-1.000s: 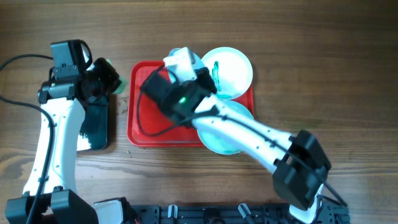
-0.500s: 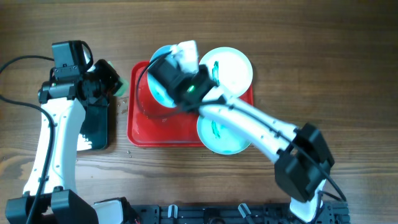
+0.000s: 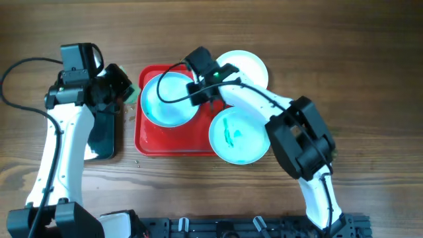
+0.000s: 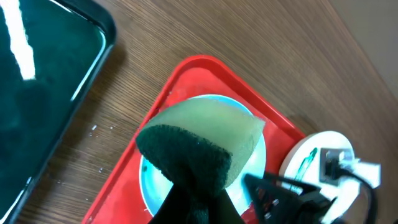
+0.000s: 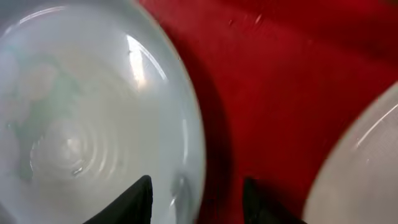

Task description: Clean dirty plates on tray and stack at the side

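L gripper (image 3: 124, 92) is clamping the sponge (image 4: 202, 140), green face up, dark scrub side toward the wrist cam. It's hovering at 9 o'clock of the pale-blue plate (image 3: 168, 99), just outside the red tray (image 3: 149, 142) rim. Prob. it's waiting there so the wiping face is ready w/o crowding the other arm.

R gripper (image 5: 198, 202) is sitting low w/ jaws moderately apart, straddling that plate's rim at approx. 3 o'clock. One side is over the plate, the other over bare tray. It isn't pinching anything as far as the wrist view shows. Judging: it's either lining up an edge grab or bracing the plate for a wipe; can't tell which.

Pale-blue plate is lying flat at 10 o'clock in the tray and showing only a faint cloudy film, so it's likely near clean.

White plate (image 3: 250, 69) is resting at 1 o'clock, overhanging the tray rim, w/ teal strokes showing in the L wrist view. Smeared plate (image 3: 239, 135) is lying at 5 o'clock, also overhanging, w/ a teal streak at centre. Both are looking unwiped.

Black tray (image 3: 102, 132) is sitting at 9 o'clock of the red tray, on the table (image 3: 370, 53). Nothing's stacked at the side yet, so the task is looking early.
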Robot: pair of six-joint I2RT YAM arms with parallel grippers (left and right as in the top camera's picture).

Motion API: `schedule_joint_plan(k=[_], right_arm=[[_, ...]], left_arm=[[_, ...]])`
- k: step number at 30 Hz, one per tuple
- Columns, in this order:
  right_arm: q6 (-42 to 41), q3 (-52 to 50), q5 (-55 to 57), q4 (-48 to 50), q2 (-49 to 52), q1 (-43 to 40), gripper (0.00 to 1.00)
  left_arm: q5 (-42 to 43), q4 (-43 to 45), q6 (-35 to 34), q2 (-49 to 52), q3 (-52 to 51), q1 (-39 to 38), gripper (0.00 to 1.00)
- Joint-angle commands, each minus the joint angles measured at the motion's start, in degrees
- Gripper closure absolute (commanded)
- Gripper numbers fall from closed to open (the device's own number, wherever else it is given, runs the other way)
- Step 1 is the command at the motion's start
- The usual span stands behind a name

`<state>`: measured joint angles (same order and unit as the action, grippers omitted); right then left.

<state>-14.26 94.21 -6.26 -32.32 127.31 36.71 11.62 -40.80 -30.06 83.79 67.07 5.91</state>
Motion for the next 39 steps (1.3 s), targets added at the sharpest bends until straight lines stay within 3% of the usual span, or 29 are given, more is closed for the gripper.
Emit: schedule_joint_plan(k=[1,5,7,10,13,15,17,21,24,27,30,33,36,38,39], right_arm=[[8.3,0.4,-2.2,2.9,0.9,-0.7,0.55],[6.1,0.4,-3.0,6.2,3.6,-0.6,0.65],[3.8,0.4,-3.0,7.1,3.7,-0.6,0.75],[-6.4,0.4,-1.3,5.6,3.7,-0.6,0.96],[-19.2,0.5,1.7,-2.9,3.2,-0.8,0.96],[-23.4,0.4,0.8,-7.8,2.8,-1.0,0.95],[-22.6,0.4,-0.4,-8.0,2.8,-0.9,0.96],[-21.5,0.4,-0.6,-7.6,2.8,-0.9,0.96],[-20.6,0.4,-0.6,-6.7,2.8,-0.9,0.96],[-20.4,0.4,-0.6,-6.5,2.8,-0.9,0.96],[-20.3,0.4,-0.6,-5.9,2.9,-1.0,0.96],[-20.2,0.4,-0.2,-5.8,2.9,-1.0,0.96],[-20.3,0.4,-0.2,-5.7,2.9,-1.0,0.96],[-20.3,0.4,-0.2,-5.7,2.9,-1.0,0.96],[-20.3,0.4,-0.2,-5.7,2.9,-1.0,0.96]], left_arm=[[-5.3,0.0,0.9,0.4,-0.3,-4.2,0.96],[-7.0,0.0,0.9,0.4,-0.3,-5.8,0.96],[-7.0,0.2,0.9,0.8,-0.3,-5.8,0.96],[-7.0,0.2,0.9,3.6,-0.3,-6.2,0.96],[-8.8,0.4,0.9,7.1,-0.3,-8.4,0.96],[-15.4,0.7,0.5,10.1,-0.3,-11.2,0.96],[-21.9,3.5,-2.4,14.1,-0.4,-14.1,0.96],[-26.5,11.8,-1.6,23.5,-0.4,-17.2,0.96],[-26.5,8.6,6.8,28.5,-0.4,-18.2,0.96],[-26.1,4.4,7.4,30.0,-0.7,-18.2,0.96],[-8.4,2.1,13.5,30.0,-0.9,-18.2,0.96],[10.2,-2.3,25.6,30.0,-0.9,-18.2,0.96],[14.8,-5.1,36.7,30.0,-0.9,-18.2,0.96],[13.4,-3.2,37.1,30.0,-0.9,-18.1,0.96],[6.9,-1.1,31.6,30.0,-0.9,-18.0,0.96]])
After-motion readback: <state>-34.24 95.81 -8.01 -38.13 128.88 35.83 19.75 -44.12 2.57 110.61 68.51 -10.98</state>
